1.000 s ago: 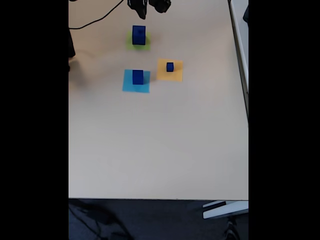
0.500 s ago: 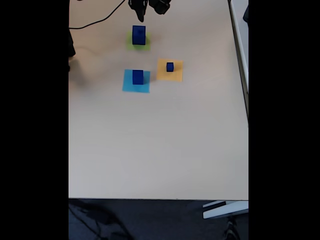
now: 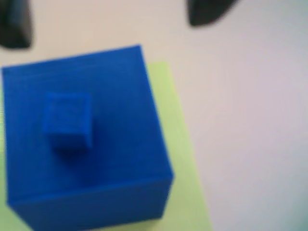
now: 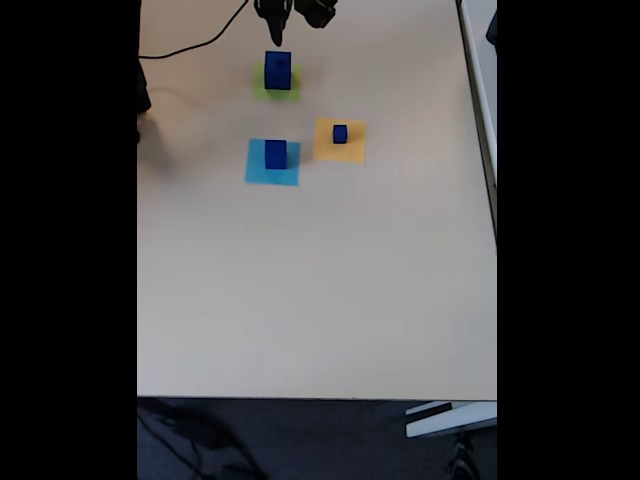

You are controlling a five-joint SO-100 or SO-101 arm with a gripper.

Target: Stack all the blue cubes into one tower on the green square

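Table [image 4: 320, 290], bearing: largest blue cube [image 3: 91, 144] on the green square [image 3: 183, 183] with the tiniest cube [image 3: 67, 120] atop it, medium cube [image 4: 276, 153] on the light-blue square [image 4: 262, 172], small cube [image 4: 340, 133] on the orange square [image 4: 352, 148]; gripper [image 3: 110, 19] spread, empty, above the tower.

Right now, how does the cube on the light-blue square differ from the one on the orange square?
The cube on the light-blue square looks clearly bigger than the cube on the orange square. The first covers much of the light-blue square; the second leaves most of the orange square bare. Both are dark blue and carry nothing on top.
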